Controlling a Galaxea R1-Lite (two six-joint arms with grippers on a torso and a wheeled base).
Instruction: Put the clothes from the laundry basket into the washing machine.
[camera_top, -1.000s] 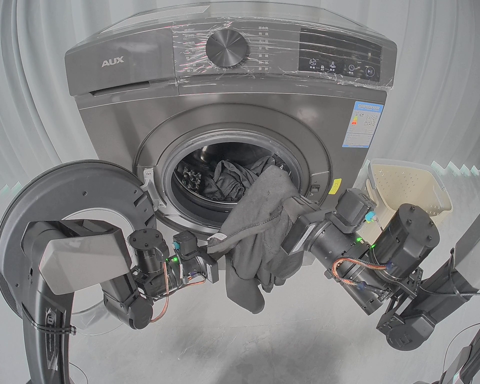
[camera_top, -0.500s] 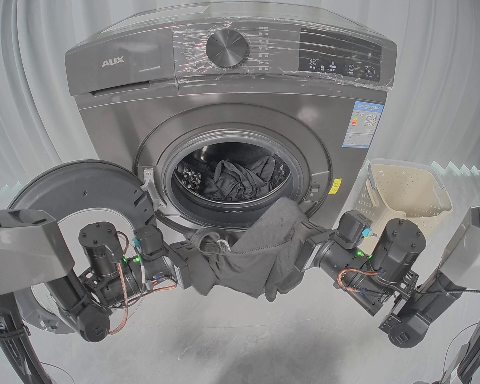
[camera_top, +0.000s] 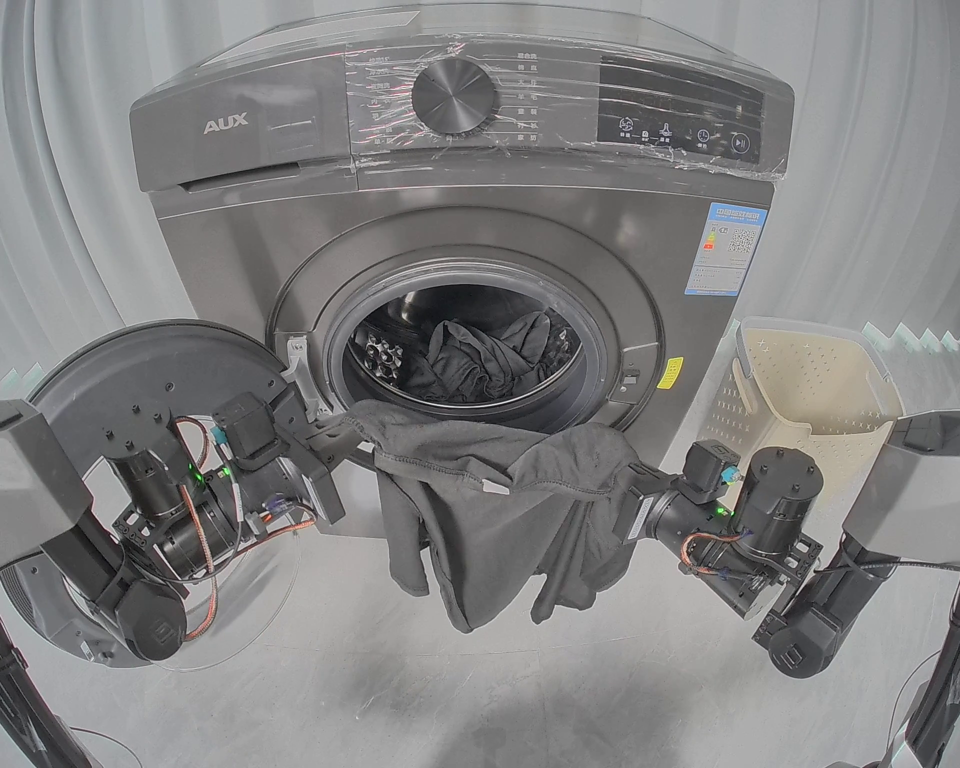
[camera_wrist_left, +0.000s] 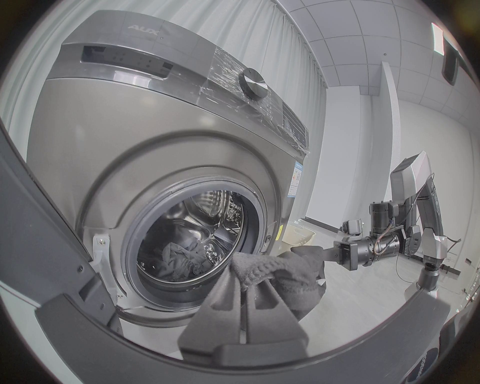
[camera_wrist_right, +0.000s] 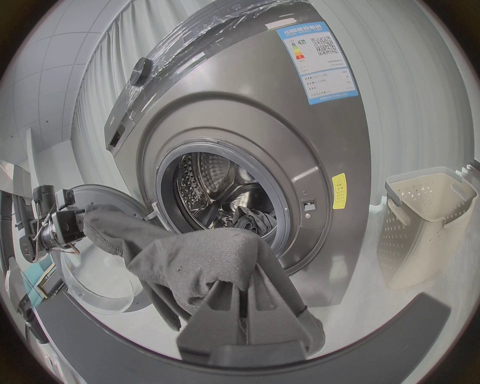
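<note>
Garment (camera_top: 490, 500), dark grey, stretched between two grippers just in front of the washing machine (camera_top: 450, 230) opening, sagging below its rim. Left gripper (camera_wrist_left: 243, 280) pinched tight on one edge, right gripper (camera_wrist_right: 243, 289) pinched tight on the other. Probably spread wide so it feeds in without bunching or catching the door (camera_top: 130, 380), open at the machine's left. Count: one held garment, one dark bundle (camera_top: 480, 360) inside the machine (pieces untellable), one laundry basket (camera_top: 810, 390) beside the machine's right.
</note>
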